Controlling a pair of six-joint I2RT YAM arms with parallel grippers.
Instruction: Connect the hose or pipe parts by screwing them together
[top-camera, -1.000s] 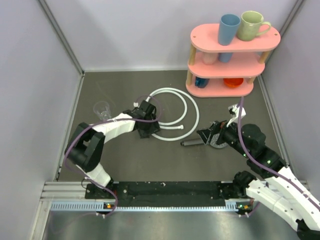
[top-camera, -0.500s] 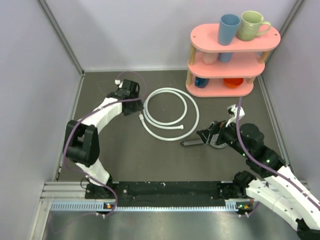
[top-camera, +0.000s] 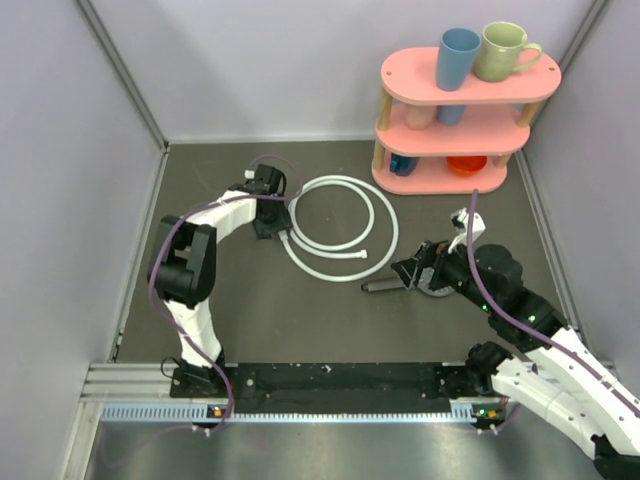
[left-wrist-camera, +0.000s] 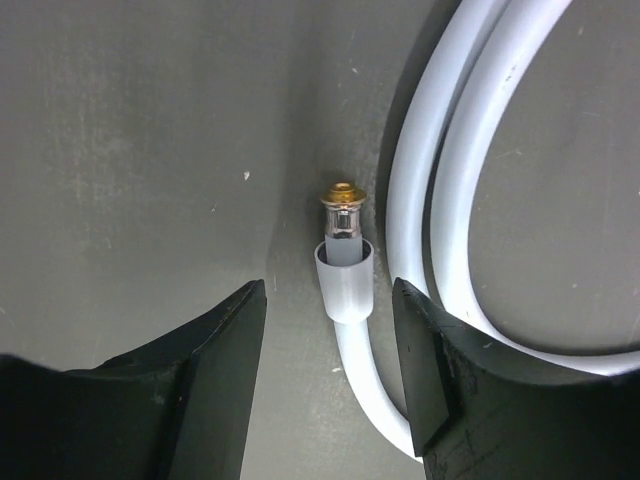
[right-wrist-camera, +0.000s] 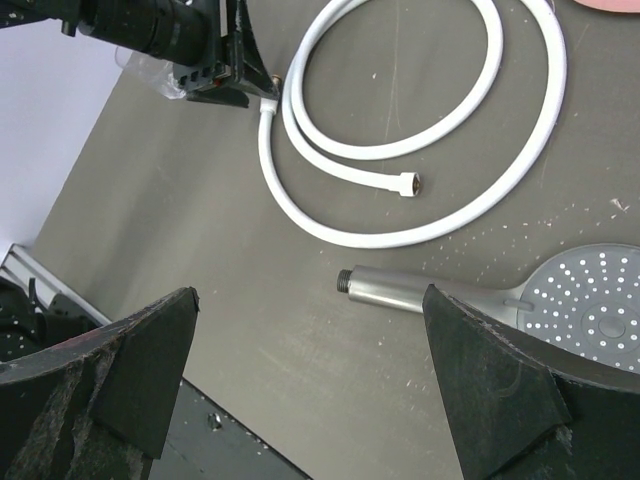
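The white hose (top-camera: 386, 216) lies in loops on the dark table. One end of it, a white sleeve with a brass fitting (left-wrist-camera: 343, 262), sits between the fingers of my left gripper (left-wrist-camera: 328, 300). That gripper is open, with a gap on each side of the sleeve. The other metal end (right-wrist-camera: 408, 185) lies free inside the loop. The grey shower head (right-wrist-camera: 596, 300) rests face up, its threaded handle (right-wrist-camera: 400, 290) pointing left. My right gripper (right-wrist-camera: 310, 300) hovers wide open above the handle, holding nothing. In the top view it (top-camera: 415, 272) covers the head.
A pink three-tier shelf (top-camera: 470, 78) with mugs and cups stands at the back right. Grey walls close the table on three sides. Something clear and plastic (right-wrist-camera: 150, 72) shows just behind the left gripper.
My left arm swung toward the back and settled over the hose's left end, its jaws narrowing. The clear cup seen at the left earlier no longer shows from above. The right arm stayed still.
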